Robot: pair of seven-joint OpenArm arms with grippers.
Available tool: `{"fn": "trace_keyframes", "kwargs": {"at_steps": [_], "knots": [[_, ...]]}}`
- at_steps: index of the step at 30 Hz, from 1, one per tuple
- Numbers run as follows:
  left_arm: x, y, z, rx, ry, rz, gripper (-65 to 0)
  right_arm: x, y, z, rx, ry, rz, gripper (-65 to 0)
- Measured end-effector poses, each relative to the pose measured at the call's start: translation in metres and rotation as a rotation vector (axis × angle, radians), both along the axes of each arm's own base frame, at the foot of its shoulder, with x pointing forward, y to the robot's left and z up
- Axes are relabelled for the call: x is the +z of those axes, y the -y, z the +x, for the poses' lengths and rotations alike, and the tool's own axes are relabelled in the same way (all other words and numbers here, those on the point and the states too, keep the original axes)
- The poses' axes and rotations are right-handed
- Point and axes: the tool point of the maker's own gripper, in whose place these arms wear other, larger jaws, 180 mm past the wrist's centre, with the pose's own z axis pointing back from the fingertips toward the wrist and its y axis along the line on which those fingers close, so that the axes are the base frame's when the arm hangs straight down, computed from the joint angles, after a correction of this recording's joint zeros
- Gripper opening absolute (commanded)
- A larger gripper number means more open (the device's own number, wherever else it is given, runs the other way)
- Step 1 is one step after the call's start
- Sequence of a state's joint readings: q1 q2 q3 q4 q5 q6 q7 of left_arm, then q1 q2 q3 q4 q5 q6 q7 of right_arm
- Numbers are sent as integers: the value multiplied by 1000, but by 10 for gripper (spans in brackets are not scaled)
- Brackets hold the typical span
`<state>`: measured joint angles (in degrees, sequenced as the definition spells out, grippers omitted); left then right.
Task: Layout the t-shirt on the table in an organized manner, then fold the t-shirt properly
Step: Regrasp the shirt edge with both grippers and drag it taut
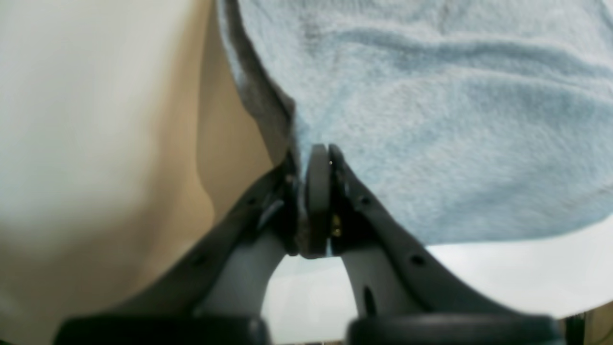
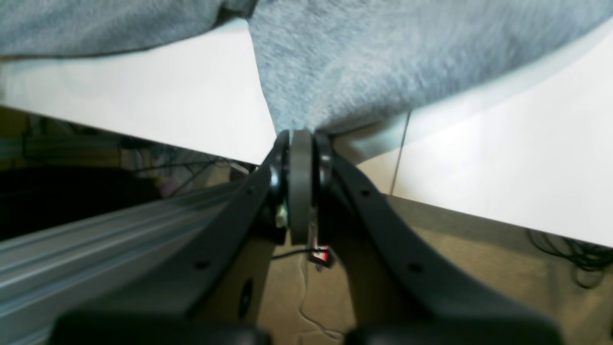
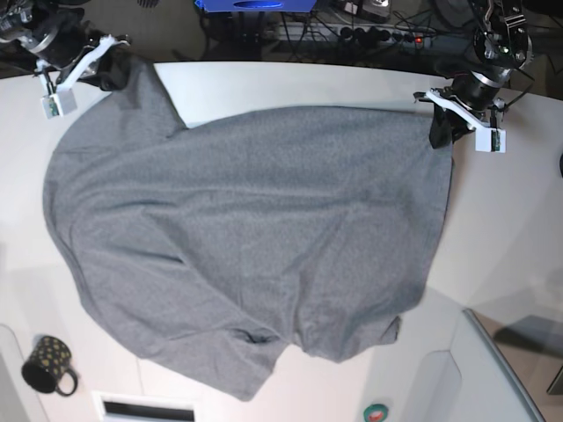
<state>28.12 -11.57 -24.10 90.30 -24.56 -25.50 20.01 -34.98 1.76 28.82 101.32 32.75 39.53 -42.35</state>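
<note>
The heather-grey t-shirt (image 3: pixel 255 229) is spread wide over the white table (image 3: pixel 510 229), its sleeves and collar end toward the near edge. My left gripper (image 3: pixel 438 132) is shut on the shirt's far right corner; in the left wrist view its jaws (image 1: pixel 313 158) pinch a fold of the t-shirt (image 1: pixel 431 120). My right gripper (image 3: pixel 113 69) is shut on the far left corner, which rises in a peak toward it. In the right wrist view the jaws (image 2: pixel 300 136) clamp the t-shirt (image 2: pixel 345 62) above the table (image 2: pixel 503 158).
A black mug with pale dots (image 3: pixel 48 365) stands at the near left of the table. A raised white panel with a grey edge (image 3: pixel 493 369) sits at the near right. Cables and a power strip (image 3: pixel 369 33) lie behind the far edge.
</note>
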Motion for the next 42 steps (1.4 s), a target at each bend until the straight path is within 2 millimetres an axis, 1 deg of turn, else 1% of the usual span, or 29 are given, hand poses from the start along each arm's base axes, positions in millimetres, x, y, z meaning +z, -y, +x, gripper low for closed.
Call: {"fn": "trace_keyframes", "kwargs": {"at_steps": [2, 4, 5, 7, 9, 13, 15, 17, 19, 22, 25, 27, 29, 30, 32, 34, 37, 39, 42], "knots": [[2, 1, -5, -8, -5, 6, -650, 9, -1, 4, 10, 23, -8, -648], [7, 3, -11, -16, -3, 10, -650, 11, 3, 0, 1, 20, -14, -648], [9, 3, -15, -21, -5, 15, -650, 9, 10, -5, -8, 1, -30, -648], [13, -3, -23, -9, -7, 26, -650, 7, 27, -14, -34, -27, -70, -648], [17, -10, -27, 17, -2, 37, -650, 8, 37, -16, -50, -31, -91, -648], [17, -22, -33, 50, -19, 55, -650, 9, 34, -17, -33, -52, -92, -648], [11, -28, -43, 59, -76, 66, -650, 10, 33, -22, -20, -72, -100, -648], [11, -34, -47, 87, -83, 70, -650, 11, 32, -29, -15, -88, -103, -648], [12, -38, -47, 100, -80, 78, -650, 8, 32, -38, -11, -116, -103, -648], [12, -38, -44, 103, -74, 75, -650, 2, 30, -55, 17, -196, -110, -648], [18, -47, -38, 125, -50, 86, -650, 2, 29, -54, 18, -198, -107, -648], [24, -56, -37, 142, -35, 103, -650, 4, 30, -53, 23, -195, -114, -648], [25, -60, -40, 154, -40, 112, -650, 10, 26, -45, 48, -172, -129, -648], [25, -60, -41, 154, -45, 115, -650, 14, 23, -36, 61, -148, -131, -648], [27, -57, -39, 146, -38, 114, -650, 21, 16, -11, 76, -81, -123, -648], [26, -49, -34, 127, -32, 103, -650, 27, 13, 15, 94, -31, -122, -648], [25, -35, -22, 98, -20, 80, -650, 27, 23, 40, 125, -39, -178, -648], [23, -31, -14, 97, -52, 73, -650, 30, 31, 56, 130, -38, -230, -648], [28, -30, 8, 85, -70, 73, -650, 40, 39, 86, 125, -4, -288, -648]]}}
